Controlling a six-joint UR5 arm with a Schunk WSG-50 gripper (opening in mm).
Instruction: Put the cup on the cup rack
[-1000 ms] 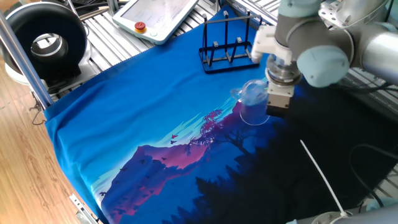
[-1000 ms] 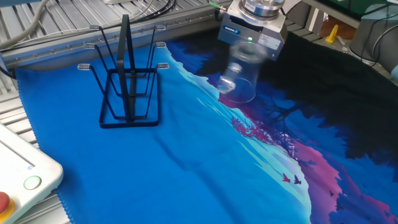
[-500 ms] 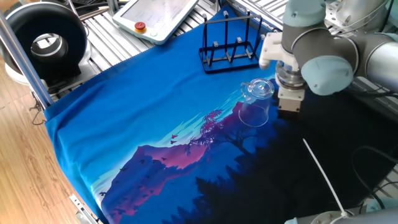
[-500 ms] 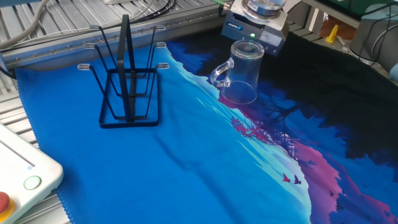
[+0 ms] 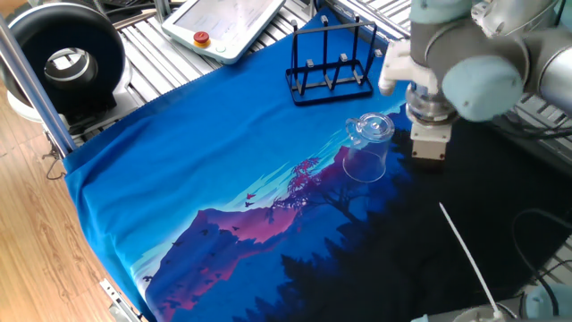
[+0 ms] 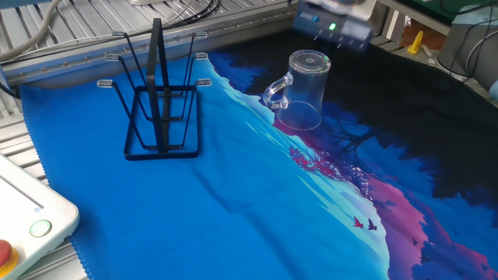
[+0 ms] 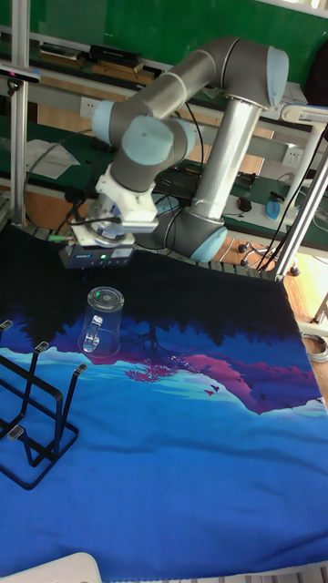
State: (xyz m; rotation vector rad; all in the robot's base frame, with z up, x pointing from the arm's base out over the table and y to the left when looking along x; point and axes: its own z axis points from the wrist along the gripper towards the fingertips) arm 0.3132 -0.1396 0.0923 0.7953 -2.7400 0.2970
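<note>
The cup (image 6: 302,89), a clear glass mug, stands upside down on the cloth with its thick base up and its handle toward the cup rack. It also shows in one fixed view as the cup (image 5: 368,148) and in the tall view as the cup (image 7: 102,321). The black wire cup rack (image 6: 159,101) stands apart from it, with nothing on its pegs (image 5: 329,67). My gripper (image 5: 429,152) hangs just beyond the cup, clear of it, open and holding nothing. It is blurred at the frame top (image 6: 334,22) and sits above and behind the cup (image 7: 96,262).
A white pendant (image 5: 228,22) with a red button lies to the left of the rack. A black round device (image 5: 67,58) sits at the far left. A thin white cable (image 5: 465,250) crosses the dark part of the cloth. The table's front-left edge drops to a wooden floor.
One second ago the gripper held the cup. It has since let go, and the cup stands free on the cloth. The gripper has moved away from the cup and slightly upward.
</note>
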